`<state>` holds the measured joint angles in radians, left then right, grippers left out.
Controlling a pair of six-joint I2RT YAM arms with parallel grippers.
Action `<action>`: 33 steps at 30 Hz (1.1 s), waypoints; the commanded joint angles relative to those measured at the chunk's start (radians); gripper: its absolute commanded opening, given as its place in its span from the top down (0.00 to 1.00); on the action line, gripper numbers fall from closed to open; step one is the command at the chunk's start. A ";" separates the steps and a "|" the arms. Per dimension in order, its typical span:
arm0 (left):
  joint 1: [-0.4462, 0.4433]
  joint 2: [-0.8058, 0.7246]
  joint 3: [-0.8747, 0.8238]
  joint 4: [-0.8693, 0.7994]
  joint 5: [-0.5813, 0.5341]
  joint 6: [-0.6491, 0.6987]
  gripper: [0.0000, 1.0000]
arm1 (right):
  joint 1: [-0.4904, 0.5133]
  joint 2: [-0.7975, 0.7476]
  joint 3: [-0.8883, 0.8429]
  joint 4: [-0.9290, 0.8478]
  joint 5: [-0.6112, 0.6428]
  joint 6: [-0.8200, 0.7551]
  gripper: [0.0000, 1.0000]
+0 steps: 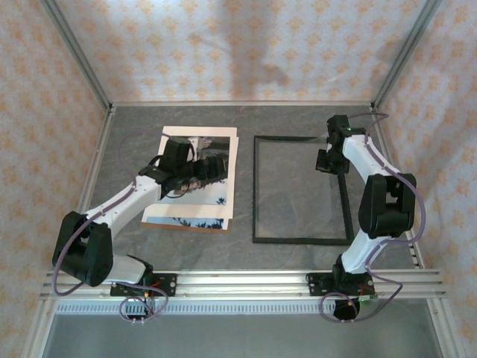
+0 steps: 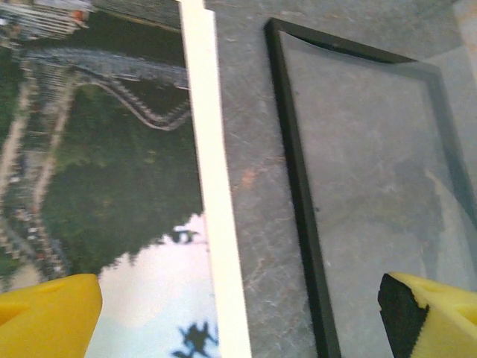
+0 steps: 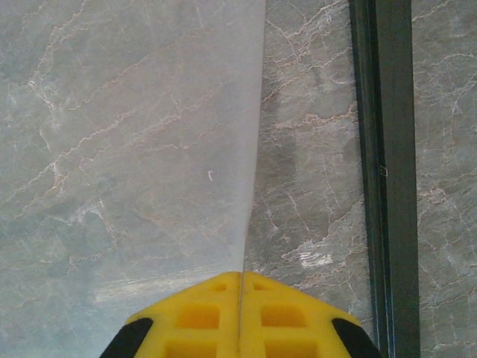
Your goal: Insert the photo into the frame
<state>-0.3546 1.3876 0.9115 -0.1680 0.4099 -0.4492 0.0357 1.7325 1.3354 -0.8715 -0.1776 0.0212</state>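
Note:
The photo (image 1: 200, 203) lies picture side up on the left of the table, with a dark green hill and a white border (image 2: 112, 149). My left gripper (image 1: 212, 165) hovers over its right edge, open with nothing between the yellow fingers (image 2: 238, 321). The thin black frame (image 1: 298, 239) lies flat to the right (image 2: 298, 186). At the frame's far right corner my right gripper (image 1: 326, 160) is shut (image 3: 240, 280) on the edge of a clear pane (image 3: 149, 149), which stands tilted, its lifted edge inside the frame's right bar (image 3: 391, 149).
A brown backing board (image 1: 186, 226) lies under the photo, showing at its near edge. A strip of bare grey marble table (image 2: 253, 186) separates photo and frame. Patterned walls close the sides and back. A metal rail (image 1: 246, 283) runs along the near edge.

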 commanded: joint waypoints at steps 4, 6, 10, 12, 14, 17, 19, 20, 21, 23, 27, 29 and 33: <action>-0.087 0.048 0.014 0.112 0.076 -0.026 0.05 | -0.009 -0.001 0.028 -0.023 0.060 0.007 1.00; -0.116 0.065 0.022 0.127 0.086 -0.027 0.05 | -0.010 0.001 0.026 -0.026 0.064 0.008 1.00; -0.165 0.098 0.036 0.157 0.099 -0.036 0.05 | -0.011 0.000 0.022 -0.027 0.071 0.009 1.00; -0.183 0.110 0.043 0.161 0.096 -0.038 0.05 | -0.011 -0.001 0.019 -0.028 0.077 0.009 1.00; -0.196 0.121 0.050 0.163 0.096 -0.040 0.05 | -0.011 -0.003 0.015 -0.025 0.077 0.011 1.00; -0.208 0.133 0.058 0.161 0.095 -0.040 0.05 | -0.011 -0.003 0.014 -0.021 0.079 0.012 1.00; -0.213 0.134 0.061 0.159 0.092 -0.043 0.06 | -0.011 -0.002 0.014 -0.021 0.081 0.014 1.00; -0.214 0.134 0.062 0.159 0.090 -0.042 0.06 | -0.011 -0.003 0.014 -0.021 0.083 0.014 1.00; -0.215 0.134 0.062 0.157 0.088 -0.040 0.06 | -0.010 -0.004 0.015 -0.022 0.082 0.014 1.00; -0.216 0.133 0.061 0.157 0.084 -0.039 0.06 | -0.011 -0.001 0.011 -0.020 0.073 0.016 1.00; -0.218 0.132 0.061 0.149 0.078 -0.037 0.06 | -0.010 -0.002 0.004 -0.014 0.064 0.023 1.00; -0.218 0.133 0.061 0.144 0.074 -0.036 0.06 | -0.011 -0.001 0.000 -0.014 0.063 0.024 1.00; -0.218 0.131 0.062 0.137 0.063 -0.032 0.06 | -0.010 -0.002 -0.006 -0.014 0.049 0.033 1.00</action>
<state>-0.5632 1.5211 0.9478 -0.0330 0.4904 -0.4747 0.0315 1.7325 1.3350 -0.8745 -0.1383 0.0334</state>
